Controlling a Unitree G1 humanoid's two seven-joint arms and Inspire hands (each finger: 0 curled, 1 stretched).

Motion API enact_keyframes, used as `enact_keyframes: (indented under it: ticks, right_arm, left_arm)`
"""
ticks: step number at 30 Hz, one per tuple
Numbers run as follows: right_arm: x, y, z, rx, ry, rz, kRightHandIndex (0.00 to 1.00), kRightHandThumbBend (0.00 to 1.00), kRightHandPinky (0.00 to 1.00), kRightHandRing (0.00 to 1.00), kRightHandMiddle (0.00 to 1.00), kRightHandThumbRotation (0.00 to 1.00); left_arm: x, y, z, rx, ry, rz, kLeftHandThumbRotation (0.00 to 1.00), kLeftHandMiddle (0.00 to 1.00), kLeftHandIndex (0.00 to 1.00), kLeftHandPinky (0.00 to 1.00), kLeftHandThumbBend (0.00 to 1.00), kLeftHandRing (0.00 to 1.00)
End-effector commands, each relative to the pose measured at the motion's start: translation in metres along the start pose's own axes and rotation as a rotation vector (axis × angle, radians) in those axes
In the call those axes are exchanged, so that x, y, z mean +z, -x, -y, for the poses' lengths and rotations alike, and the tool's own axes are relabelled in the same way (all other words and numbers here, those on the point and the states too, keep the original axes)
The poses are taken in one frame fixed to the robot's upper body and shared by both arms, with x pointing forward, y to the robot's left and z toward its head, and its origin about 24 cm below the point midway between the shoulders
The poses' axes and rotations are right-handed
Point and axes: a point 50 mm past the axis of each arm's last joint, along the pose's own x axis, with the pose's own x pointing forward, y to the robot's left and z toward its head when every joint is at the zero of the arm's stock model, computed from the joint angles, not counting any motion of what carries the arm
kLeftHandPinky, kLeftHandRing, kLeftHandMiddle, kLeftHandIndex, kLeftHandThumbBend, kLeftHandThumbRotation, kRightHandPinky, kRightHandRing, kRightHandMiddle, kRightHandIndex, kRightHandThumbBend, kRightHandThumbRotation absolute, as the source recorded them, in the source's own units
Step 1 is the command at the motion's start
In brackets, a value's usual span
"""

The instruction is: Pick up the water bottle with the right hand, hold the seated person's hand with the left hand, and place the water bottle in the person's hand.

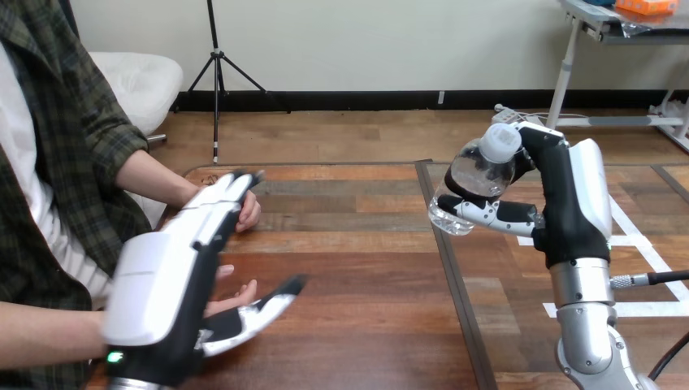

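the right hand [569,213] is raised over the right part of the table [357,268], its fingers and thumb curled round the water bottle [475,180], which lies tilted in the grasp, white cap uppermost, clear of the wood. well apart at the left, the left hand [175,272] has straight fingers and a splayed thumb. the person's hand [237,294] shows beneath its palm, possibly touching, though that is hard to tell. the person's other hand [250,213] sits behind its fingertips.

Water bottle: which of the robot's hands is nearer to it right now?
Right. The right hand has its fingers curled round the water bottle, held up above the table. The left hand is far off across the table, at the view's left, fingers straight.
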Motion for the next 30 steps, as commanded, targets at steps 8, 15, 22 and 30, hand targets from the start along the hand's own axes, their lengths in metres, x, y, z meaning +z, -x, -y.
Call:
enact_keyframes:
  ticks: [8, 15, 22, 30]
  right_arm:
    - [0.025, -0.019, 0.004, -0.047, -0.056, 0.114, 0.44, 0.75, 0.42, 0.45, 0.48, 0.00]
    - [0.025, -0.018, 0.003, -0.036, -0.058, 0.118, 0.44, 0.75, 0.42, 0.45, 0.48, 0.00]
    - [0.025, -0.018, 0.003, -0.029, -0.057, 0.125, 0.44, 0.75, 0.42, 0.45, 0.48, 0.00]
    - [0.024, -0.017, 0.004, -0.026, -0.053, 0.125, 0.44, 0.75, 0.42, 0.45, 0.48, 0.00]
  left_arm:
    - [-0.005, -0.007, -0.039, -0.103, -0.290, -0.174, 0.01, 0.88, 0.83, 0.76, 0.98, 0.86]
    - [-0.012, -0.007, -0.041, -0.181, -0.397, -0.273, 0.00, 0.86, 0.82, 0.76, 1.00, 0.84]
    - [-0.017, -0.007, -0.039, -0.233, -0.451, -0.320, 0.00, 0.83, 0.80, 0.74, 1.00, 0.81]
    - [-0.024, -0.008, -0.036, -0.317, -0.480, -0.371, 0.00, 0.80, 0.77, 0.73, 1.00, 0.78]
